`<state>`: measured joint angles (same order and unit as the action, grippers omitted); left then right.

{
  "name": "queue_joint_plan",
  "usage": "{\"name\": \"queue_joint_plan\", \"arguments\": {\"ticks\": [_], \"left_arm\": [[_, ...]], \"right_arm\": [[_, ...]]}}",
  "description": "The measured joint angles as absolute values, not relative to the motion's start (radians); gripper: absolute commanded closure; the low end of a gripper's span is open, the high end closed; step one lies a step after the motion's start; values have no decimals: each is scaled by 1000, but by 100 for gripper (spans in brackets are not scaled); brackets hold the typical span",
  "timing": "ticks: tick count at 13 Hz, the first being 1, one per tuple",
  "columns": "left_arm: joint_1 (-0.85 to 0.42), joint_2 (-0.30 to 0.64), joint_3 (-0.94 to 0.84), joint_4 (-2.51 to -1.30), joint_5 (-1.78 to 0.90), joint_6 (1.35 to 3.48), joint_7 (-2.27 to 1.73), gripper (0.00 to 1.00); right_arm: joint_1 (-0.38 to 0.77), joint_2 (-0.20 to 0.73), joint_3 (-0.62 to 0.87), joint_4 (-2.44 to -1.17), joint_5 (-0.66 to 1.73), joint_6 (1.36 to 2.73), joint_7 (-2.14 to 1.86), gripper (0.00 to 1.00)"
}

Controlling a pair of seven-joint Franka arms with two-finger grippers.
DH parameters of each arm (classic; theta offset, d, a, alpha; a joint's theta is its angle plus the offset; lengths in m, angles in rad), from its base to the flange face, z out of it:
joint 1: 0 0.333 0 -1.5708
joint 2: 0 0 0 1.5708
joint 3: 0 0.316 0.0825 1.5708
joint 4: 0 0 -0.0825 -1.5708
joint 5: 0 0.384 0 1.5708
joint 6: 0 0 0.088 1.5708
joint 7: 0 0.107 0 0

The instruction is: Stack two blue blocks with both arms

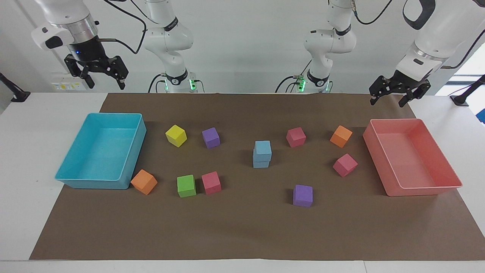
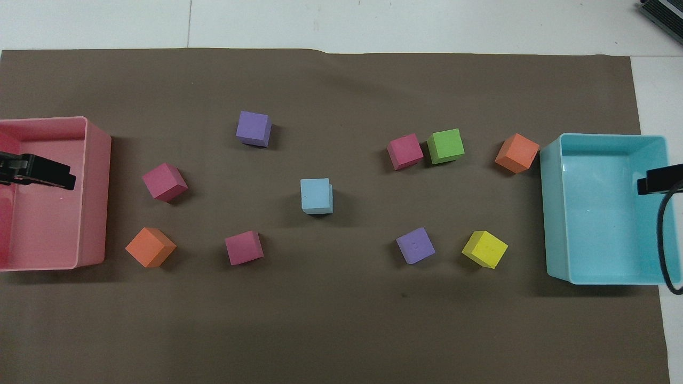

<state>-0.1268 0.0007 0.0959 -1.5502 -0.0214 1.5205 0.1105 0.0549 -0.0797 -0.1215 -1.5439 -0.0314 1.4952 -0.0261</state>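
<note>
The two light blue blocks stand stacked in the middle of the brown mat, the upper block [image 1: 263,147] sitting slightly askew on the lower block [image 1: 261,162]. From above the stack [image 2: 316,195] looks almost like one cube. My right gripper [image 1: 106,84] hangs open and empty, high up at the turquoise bin. My left gripper [image 1: 387,101] hangs open and empty high up at the pink bin. In the overhead view only one of the left gripper's fingers [image 2: 48,177] and one of the right gripper's fingers [image 2: 659,184] show.
A turquoise bin [image 1: 93,184] stands at the right arm's end and a pink bin [image 1: 424,190] at the left arm's end. Loose cubes lie around the stack: yellow [image 1: 176,135], two purple [image 1: 210,137] [image 1: 302,195], green [image 1: 186,185], three pink and two orange.
</note>
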Motion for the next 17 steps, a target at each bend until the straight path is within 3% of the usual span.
{"name": "queue_joint_plan", "arguments": {"ticks": [5,17], "left_arm": [[-127,-7,97,-1550,-20,1520,111,0],[-127,-25,97,-1553,-19,1519,111,0]], "right_arm": [[89,-101,-113,-1607,-31,1494,-24,0],[89,-107,-114,-1610,-30,1493,-24,0]]}}
